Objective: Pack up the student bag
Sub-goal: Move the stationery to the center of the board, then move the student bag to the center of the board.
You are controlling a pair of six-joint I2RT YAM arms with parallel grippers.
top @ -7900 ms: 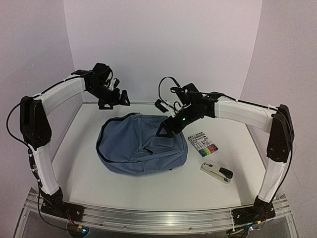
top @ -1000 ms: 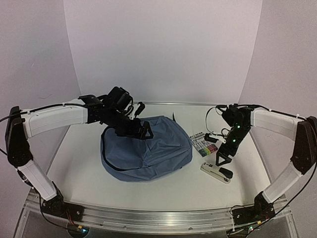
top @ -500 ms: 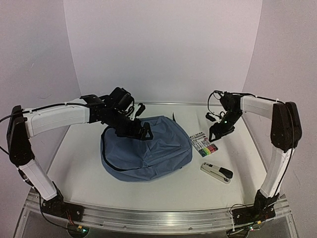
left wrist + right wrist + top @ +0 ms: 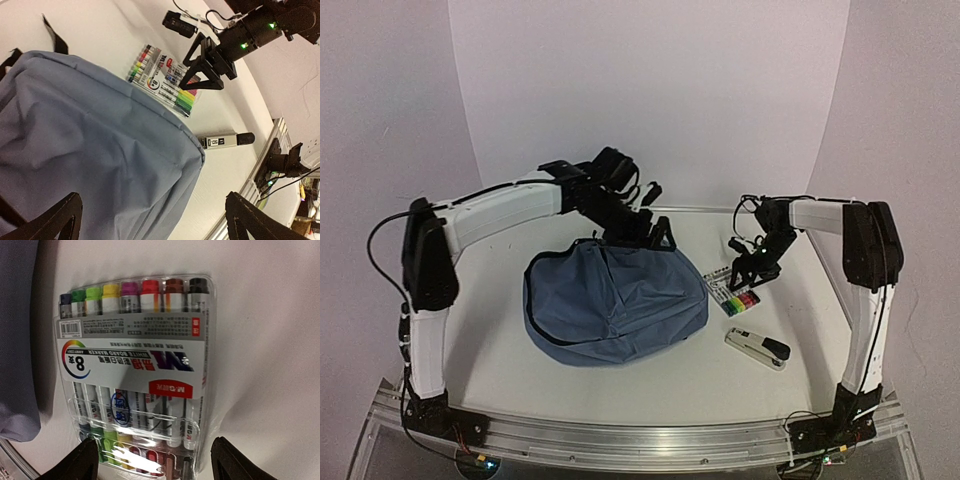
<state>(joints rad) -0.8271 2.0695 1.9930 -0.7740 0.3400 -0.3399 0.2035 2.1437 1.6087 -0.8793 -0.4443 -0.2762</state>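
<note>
The slate-blue student bag (image 4: 610, 300) lies flat in the middle of the table, and no opening shows. My left gripper (image 4: 657, 237) hovers over its back right edge, jaws wide open and empty. In the left wrist view the bag (image 4: 85, 145) fills the lower left between my fingertips (image 4: 56, 220). My right gripper (image 4: 745, 272) is open, low over a clear pack of coloured markers (image 4: 734, 291). In the right wrist view its fingertips (image 4: 80, 460) straddle the near end of the marker pack (image 4: 135, 365); I cannot tell if they touch it.
A white and black stapler (image 4: 757, 347) lies on the table in front of the markers; it also shows in the left wrist view (image 4: 225, 141). The bag's edge (image 4: 17, 340) lies just left of the marker pack. White walls enclose the table on three sides.
My left gripper has swung from the bag's top to its back right edge. My right gripper has moved from near the stapler back over the marker pack.
</note>
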